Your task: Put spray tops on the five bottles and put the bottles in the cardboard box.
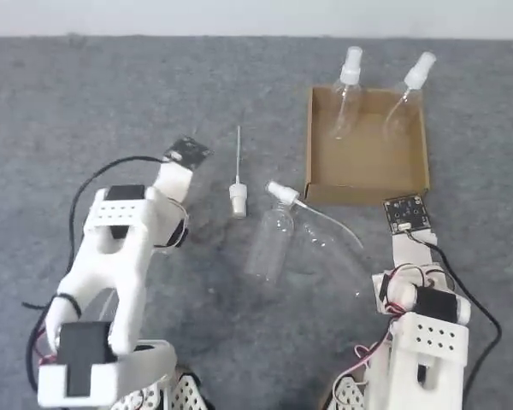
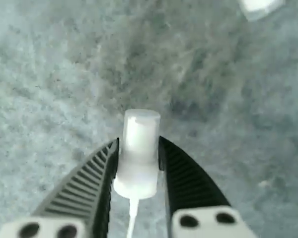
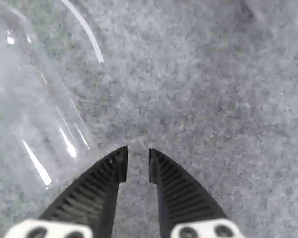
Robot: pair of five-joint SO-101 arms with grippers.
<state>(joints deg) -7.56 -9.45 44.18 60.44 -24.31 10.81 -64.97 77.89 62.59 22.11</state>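
Two capped bottles (image 1: 349, 94) rested at the far edge of the cardboard box (image 1: 368, 166). The left gripper (image 2: 138, 140) was clamped on a spray top (image 2: 138, 166). The right gripper (image 3: 137, 150), jaws slightly apart and empty, sat just beside a lying clear bottle (image 3: 35, 124), with open grey mat (image 3: 213, 74) ahead.

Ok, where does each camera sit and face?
High view: fixed overhead, looking down on cardboard box, loose bottle, both arms.
Left wrist view: on left arm, facing the mat; its pincer, shut on a spray top, shows.
Right wrist view: on right arm, facing a clear bottle; its slightly parted pincer shows.
Shared: high and right wrist views show one thin tube.
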